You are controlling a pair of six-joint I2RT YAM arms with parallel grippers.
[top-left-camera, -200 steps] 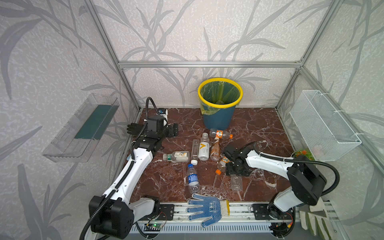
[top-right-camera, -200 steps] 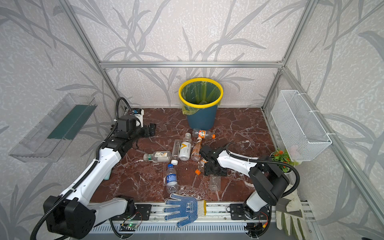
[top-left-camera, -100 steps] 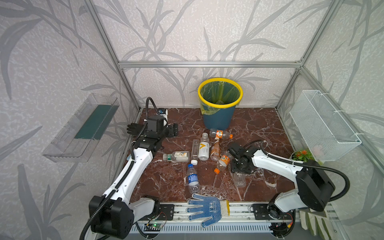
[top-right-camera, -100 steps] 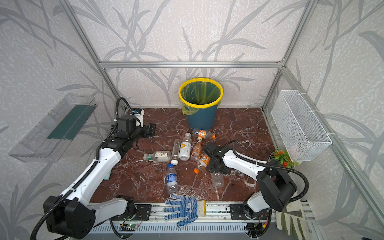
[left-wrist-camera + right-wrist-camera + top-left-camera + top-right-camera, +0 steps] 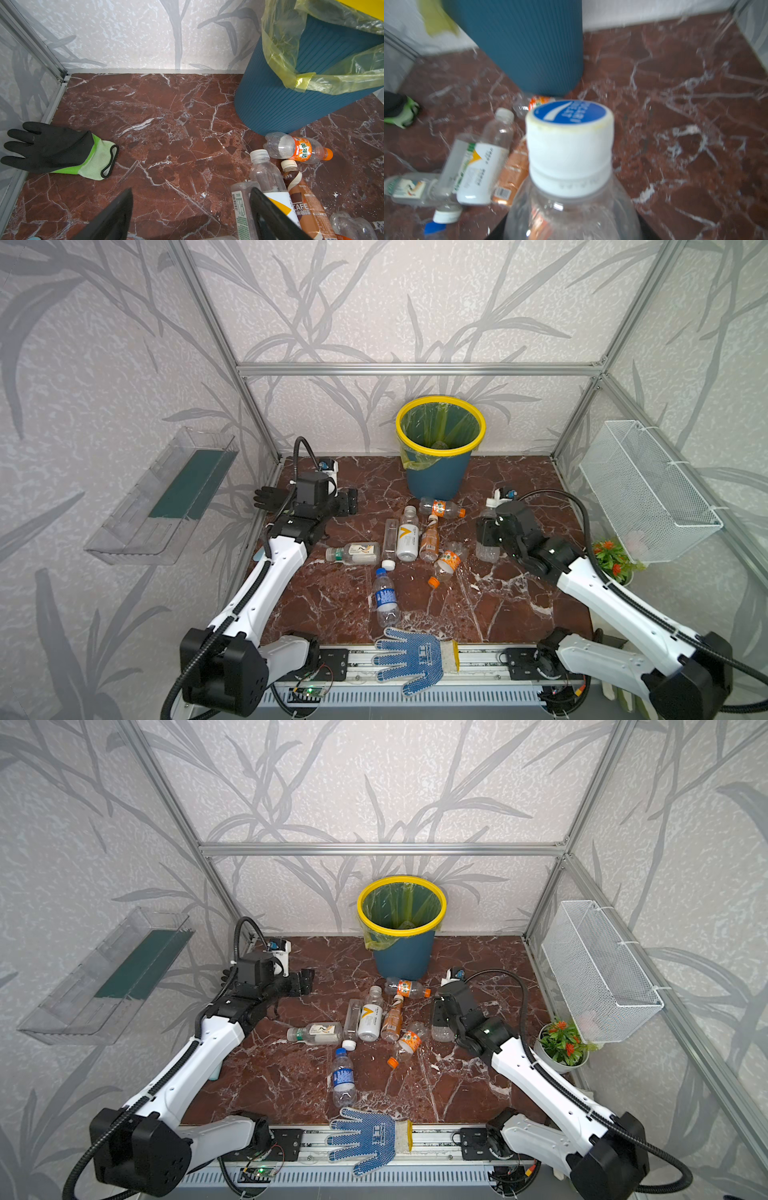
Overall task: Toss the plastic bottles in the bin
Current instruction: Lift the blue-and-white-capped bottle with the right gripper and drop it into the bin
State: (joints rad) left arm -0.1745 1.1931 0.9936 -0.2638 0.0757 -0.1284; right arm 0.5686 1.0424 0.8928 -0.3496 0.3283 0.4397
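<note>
In right wrist view (blurred), right claw [image 5: 571, 228] grips half-cropped clear bottle [image 5: 570, 145]; left claw [image 5: 191, 190] wide.

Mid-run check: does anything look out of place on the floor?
Two gloves do not belong among the bottles. A blue dotted glove lies across the front rail, and a black-and-green glove lies against the left side wall. No spill shows.

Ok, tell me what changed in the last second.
The right gripper closed on a clear bottle with a white cap and carried it back, toward the bin. The left gripper stayed open where it was; the other bottles, blue glove and black glove look unmoved.
</note>
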